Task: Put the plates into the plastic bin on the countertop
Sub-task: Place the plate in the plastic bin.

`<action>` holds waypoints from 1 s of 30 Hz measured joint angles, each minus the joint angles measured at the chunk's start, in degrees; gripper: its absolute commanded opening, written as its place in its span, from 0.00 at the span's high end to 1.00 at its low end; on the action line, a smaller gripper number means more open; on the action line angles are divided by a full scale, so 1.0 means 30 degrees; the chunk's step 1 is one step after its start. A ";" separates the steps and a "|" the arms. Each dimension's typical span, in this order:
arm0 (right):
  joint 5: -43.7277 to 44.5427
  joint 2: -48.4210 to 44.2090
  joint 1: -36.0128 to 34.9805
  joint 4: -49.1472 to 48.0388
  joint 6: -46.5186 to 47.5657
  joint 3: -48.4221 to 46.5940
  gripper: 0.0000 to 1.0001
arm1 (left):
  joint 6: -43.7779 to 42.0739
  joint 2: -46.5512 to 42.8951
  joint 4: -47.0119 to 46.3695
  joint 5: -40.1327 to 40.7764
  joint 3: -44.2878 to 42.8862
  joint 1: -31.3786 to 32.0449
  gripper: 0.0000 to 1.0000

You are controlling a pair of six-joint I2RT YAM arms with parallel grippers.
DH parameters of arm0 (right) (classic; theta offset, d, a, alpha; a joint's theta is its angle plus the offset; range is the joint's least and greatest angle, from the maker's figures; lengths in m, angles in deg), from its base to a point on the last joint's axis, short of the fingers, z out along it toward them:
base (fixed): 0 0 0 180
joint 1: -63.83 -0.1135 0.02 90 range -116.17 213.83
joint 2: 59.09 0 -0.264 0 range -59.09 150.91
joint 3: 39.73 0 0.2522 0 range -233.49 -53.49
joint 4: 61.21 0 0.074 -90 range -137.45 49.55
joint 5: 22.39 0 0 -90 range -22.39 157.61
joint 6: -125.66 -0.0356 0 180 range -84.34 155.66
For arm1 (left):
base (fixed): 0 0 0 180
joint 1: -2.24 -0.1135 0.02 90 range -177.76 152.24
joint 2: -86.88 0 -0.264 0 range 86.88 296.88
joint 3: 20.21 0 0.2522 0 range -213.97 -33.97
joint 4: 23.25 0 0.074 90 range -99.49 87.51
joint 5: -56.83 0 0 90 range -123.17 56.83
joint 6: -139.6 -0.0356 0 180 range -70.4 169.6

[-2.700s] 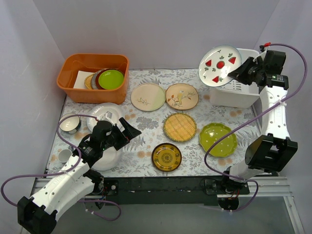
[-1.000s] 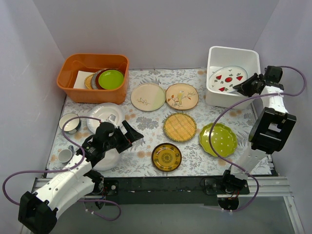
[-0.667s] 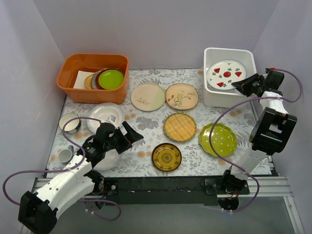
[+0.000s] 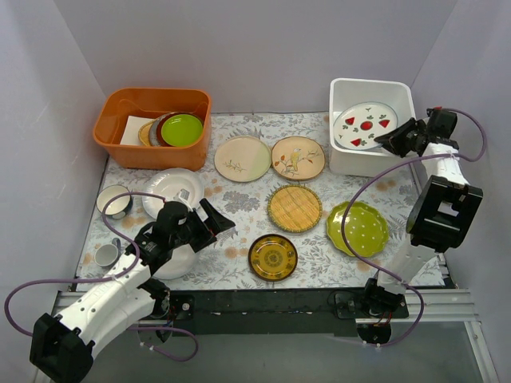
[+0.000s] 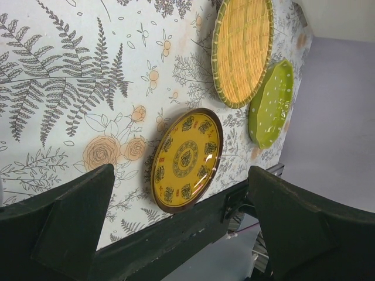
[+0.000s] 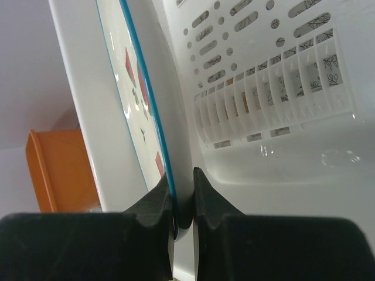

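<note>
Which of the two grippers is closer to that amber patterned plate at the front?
Left. The left gripper hangs open just left of the amber plate; the right gripper is far off at the white bin, shut on the red-wedge plate.

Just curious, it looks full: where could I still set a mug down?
Bare: the back strip between orange tub and bin, and the patch between bin and dotted plate. Crowded: the middle plates and the left side by the bowl.

The countertop [image 4: 236, 239] carries plates [image 4: 295, 207], plastic bin [image 4: 361, 163], orange tub [image 4: 144, 156].
</note>
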 measured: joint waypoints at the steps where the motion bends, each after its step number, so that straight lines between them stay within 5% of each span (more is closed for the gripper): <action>1: 0.0270 0.0000 -0.0160 0.0459 0.0277 -0.0226 0.99 | 0.0015 -0.0044 0.0000 0.0000 0.0007 0.0000 0.02; 30: 0.6105 0.2215 -0.2892 0.7329 0.4612 -0.7242 0.97 | 0.0073 -0.0146 -0.0299 -0.0044 0.0240 0.0000 0.02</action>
